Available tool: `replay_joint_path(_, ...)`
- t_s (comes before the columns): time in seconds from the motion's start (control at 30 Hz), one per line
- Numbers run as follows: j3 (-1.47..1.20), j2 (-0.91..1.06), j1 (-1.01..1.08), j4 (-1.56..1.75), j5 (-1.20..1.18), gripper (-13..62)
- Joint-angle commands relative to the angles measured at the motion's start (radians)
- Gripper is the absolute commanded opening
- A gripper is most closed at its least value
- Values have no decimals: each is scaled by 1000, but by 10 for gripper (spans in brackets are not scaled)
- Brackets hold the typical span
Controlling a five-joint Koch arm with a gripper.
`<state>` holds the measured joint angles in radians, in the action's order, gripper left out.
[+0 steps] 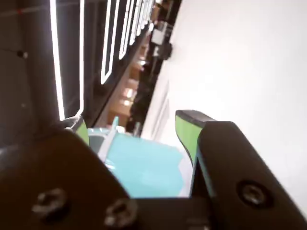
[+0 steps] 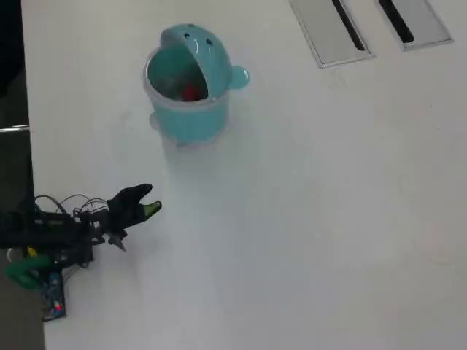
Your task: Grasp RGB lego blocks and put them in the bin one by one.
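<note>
Well ahead of the tool (image 2: pixel 149 209), apart from it on the white worktop (image 2: pixel 328 219), stands the bin (image 2: pixel 186 117), lid open, a red block (image 2: pixel 191 92) inside. Tool released, empty. Blocks likely light, rigid, slick: pinch flat opposite faces.

Smooth teal plastic bin (image 2: pixel 191 117), matt white table (image 2: pixel 328 219), seemingly plastic black tool (image 2: pixel 139 206)

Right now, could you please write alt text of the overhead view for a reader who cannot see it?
A teal bin stands on a white table with its lid flipped open and a red block visible inside. The arm's gripper, with green-tipped jaws, sits at lower left, apart from the bin.
</note>
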<state>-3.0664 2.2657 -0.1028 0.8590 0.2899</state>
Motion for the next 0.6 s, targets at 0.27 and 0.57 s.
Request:
replay_joint_path(0.27, -101, 54, -15, 227, -9, 330)
replay_joint_path(0.57, -104, 54, 2, -20, -15, 347)
